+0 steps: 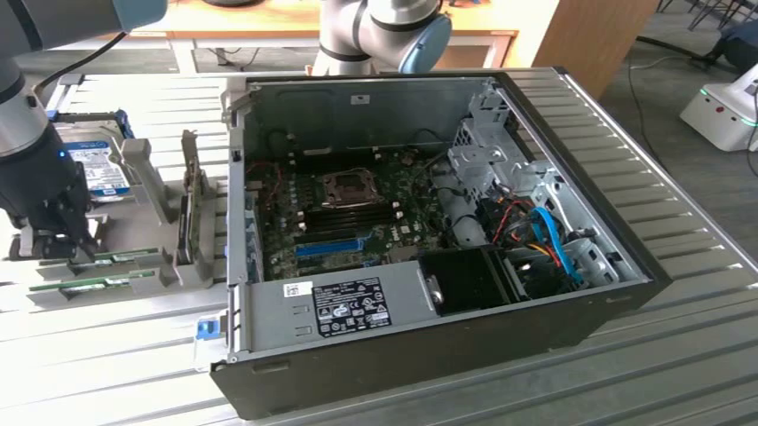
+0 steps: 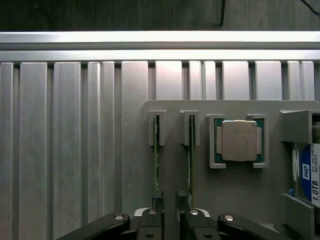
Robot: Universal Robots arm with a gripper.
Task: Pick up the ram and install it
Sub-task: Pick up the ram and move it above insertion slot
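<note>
Robot lab: slatted metal bench [image 1: 675,177], open PC [image 1: 367,111].

An open computer case [image 1: 414,355] lies on the ribbed metal surface [image 1: 675,337], its motherboard [image 1: 355,209] and blue slot strip [image 1: 329,247] exposed. At the exterior view's left, a grey holder [image 2: 240,200] carries a hard drive [image 1: 98,169] and a square processor [image 2: 239,140].

Grey holder tray [image 2: 235,190] on ribbed metal counter [image 2: 75,150]. One ram stick [image 2: 156,160] and a second ram stick [image 2: 190,160] stand on edge in parallel slots, a processor chip [image 2: 239,140] recessed beside them, a hard drive [image 2: 310,175] beyond it. Hand [image 2: 170,200] open, fingertips at the sticks' near ends.
</note>
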